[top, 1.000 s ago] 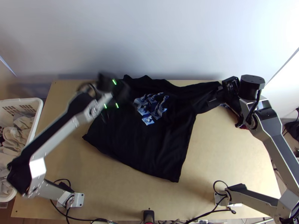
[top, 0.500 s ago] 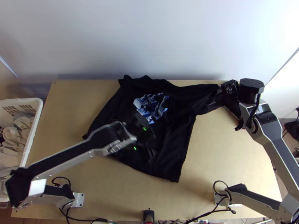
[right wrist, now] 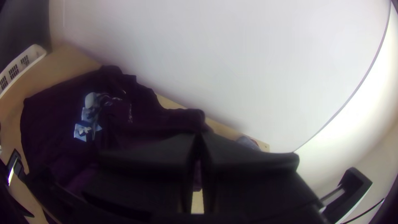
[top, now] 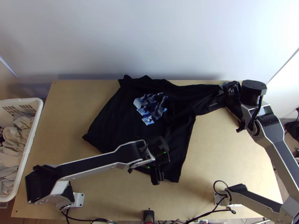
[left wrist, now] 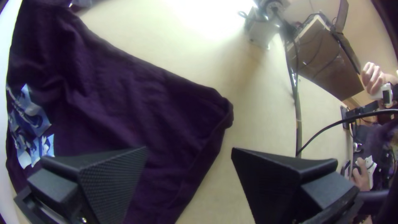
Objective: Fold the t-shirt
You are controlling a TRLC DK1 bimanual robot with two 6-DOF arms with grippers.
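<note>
The black t-shirt [top: 119, 119] lies mostly spread and slightly askew on the table, its blue-white print [top: 148, 120] facing up. In the top view my left gripper [top: 157, 176] is over the lower hem near the bottom right corner; in the left wrist view the left gripper [left wrist: 188, 151] stands open, with the t-shirt [left wrist: 124, 95] and its corner beyond the fingers. My right gripper [top: 216, 103] is at the sleeve on the right. In the right wrist view the right gripper [right wrist: 198, 139] is shut on the sleeve end of the t-shirt [right wrist: 54, 112].
A white basket [top: 31, 136] of light cloths stands at the left edge of the table [top: 220, 149]. A pale wall [top: 149, 41] rises behind the far edge. Bare wood lies right of the shirt and along the near side, where cables [top: 207, 213] run.
My left gripper has swung from the shirt's upper left across its middle to the lower hem, uncovering the left side and the print. The right gripper has stayed nearly still at the sleeve.
</note>
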